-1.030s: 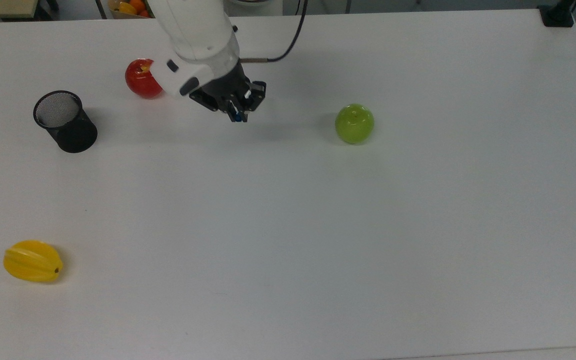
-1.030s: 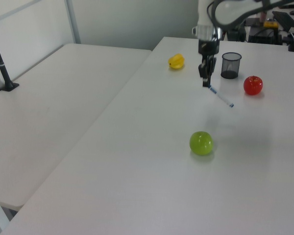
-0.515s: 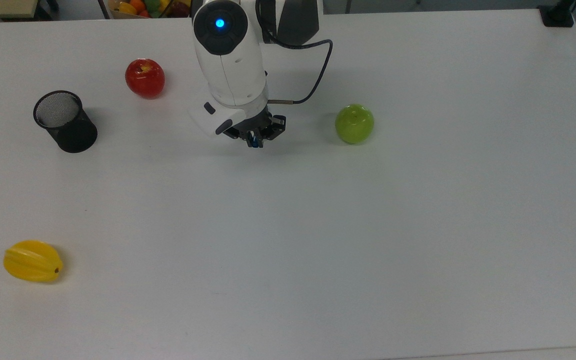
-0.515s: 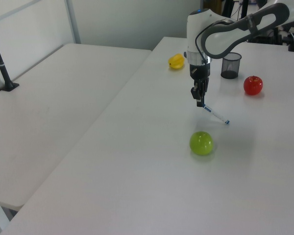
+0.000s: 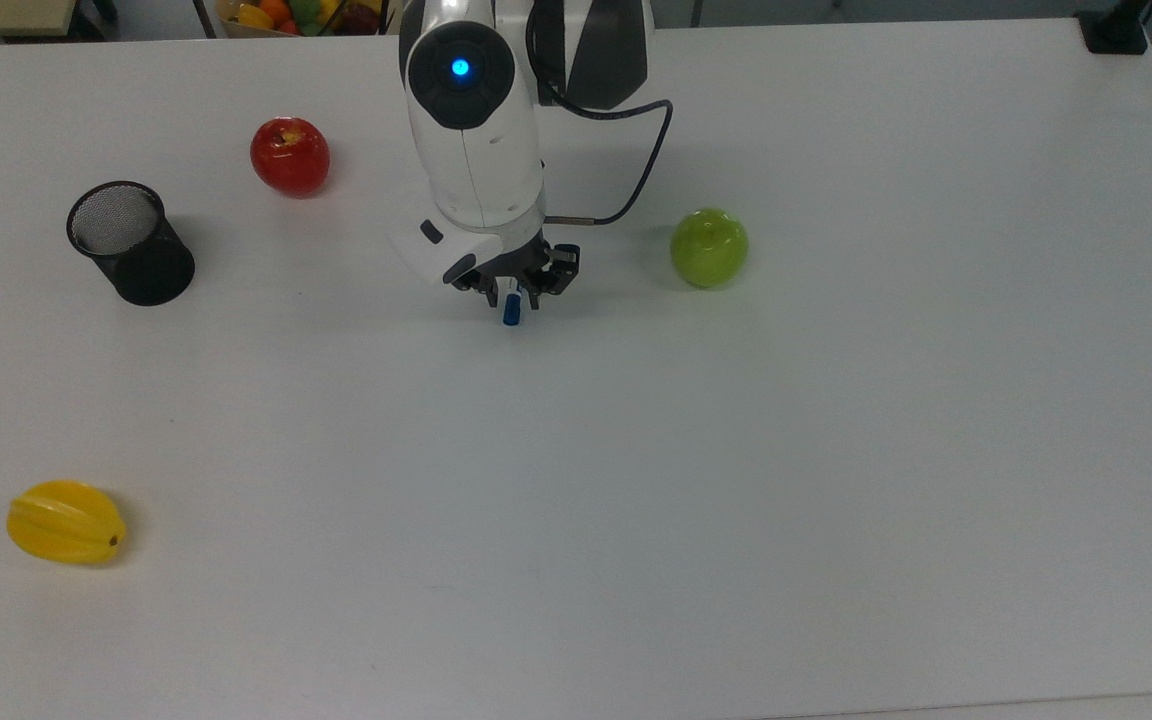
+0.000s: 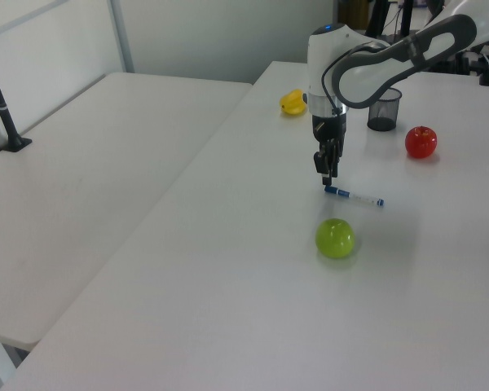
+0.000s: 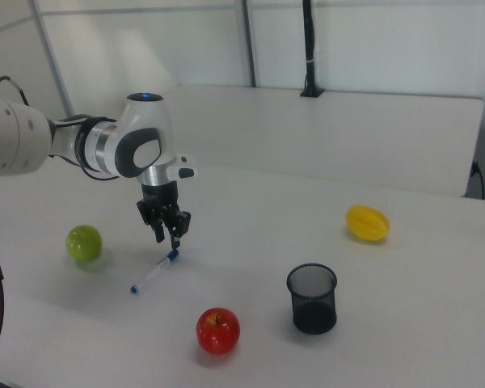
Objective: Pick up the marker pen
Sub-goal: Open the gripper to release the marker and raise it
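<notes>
Marker pen (image 6: 354, 196) (slim, white-barrelled, blue-capped) lies flat on smooth table (image 6: 253, 309).

No legible txt, labels or nos. on anything here.

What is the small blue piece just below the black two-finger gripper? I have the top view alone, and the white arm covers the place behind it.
Observer: It is one end of the slim white marker pen with blue ends. In the left view the whole pen lies flat on the white table, running from under the gripper toward the left view's right.
Operator: Does its other end touch the shiny red apple?
Observer: No. In the right view the far end of the pen stops well apart from the red apple, with bare table between them.
</notes>
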`<action>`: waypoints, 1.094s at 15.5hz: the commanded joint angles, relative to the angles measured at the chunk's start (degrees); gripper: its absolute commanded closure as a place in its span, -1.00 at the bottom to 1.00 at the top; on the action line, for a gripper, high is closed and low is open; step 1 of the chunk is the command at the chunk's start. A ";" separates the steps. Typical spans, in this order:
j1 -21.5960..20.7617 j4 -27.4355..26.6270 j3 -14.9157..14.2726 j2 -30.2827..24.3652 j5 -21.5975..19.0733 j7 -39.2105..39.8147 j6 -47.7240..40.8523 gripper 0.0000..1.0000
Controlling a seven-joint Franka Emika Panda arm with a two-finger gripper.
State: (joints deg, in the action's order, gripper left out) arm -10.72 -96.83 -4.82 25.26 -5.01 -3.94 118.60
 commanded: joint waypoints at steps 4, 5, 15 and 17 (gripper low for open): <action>-0.88 -0.12 -0.63 -0.73 1.58 -3.78 0.93 -0.59; -0.79 -0.03 -0.63 -1.34 2.19 -5.10 0.67 -0.78; 9.20 0.15 4.54 -13.38 3.60 -7.83 -8.73 -1.00; 14.22 0.23 7.63 -17.16 3.52 -7.57 -12.59 -1.00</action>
State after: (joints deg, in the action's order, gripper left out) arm -2.91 -95.09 -1.95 14.03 -2.40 -10.86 110.64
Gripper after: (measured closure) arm 0.000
